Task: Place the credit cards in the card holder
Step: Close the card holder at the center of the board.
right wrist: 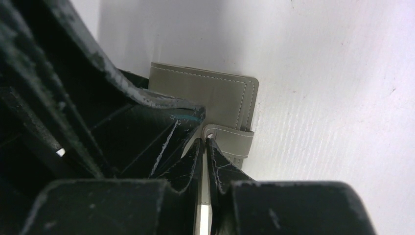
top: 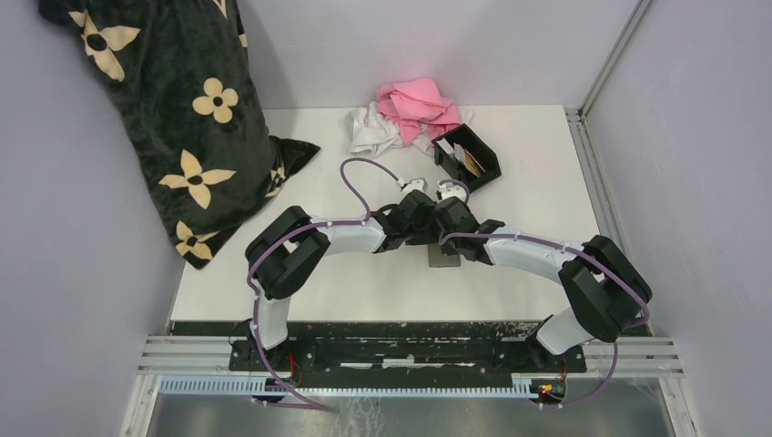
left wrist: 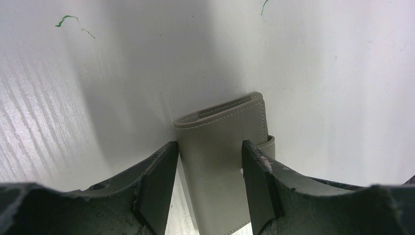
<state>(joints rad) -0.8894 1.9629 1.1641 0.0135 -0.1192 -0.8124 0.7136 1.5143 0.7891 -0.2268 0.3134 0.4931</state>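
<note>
1. One black cushion (top: 182, 118) with cream flowers leans at the far left of the white table (top: 546, 228).
2. Two cloths lie bunched at the back: one white cloth (top: 369, 132) and one pink cloth (top: 419, 102).
3. The left gripper (left wrist: 209, 181) stands part open, one finger at the left edge of the single grey wallet (left wrist: 220, 142) and the other at its right side by the strap.
4. The right gripper (right wrist: 204, 156) is narrow, with only a slit between its fingers. Its tips meet the wallet's strap (right wrist: 230, 139) – whether they pinch it I cannot tell.
5. One black card holder (top: 467, 157) sits beside the cloths, right of centre. Several credit cards (top: 471, 162) show inside it – some white, one tan.
</note>
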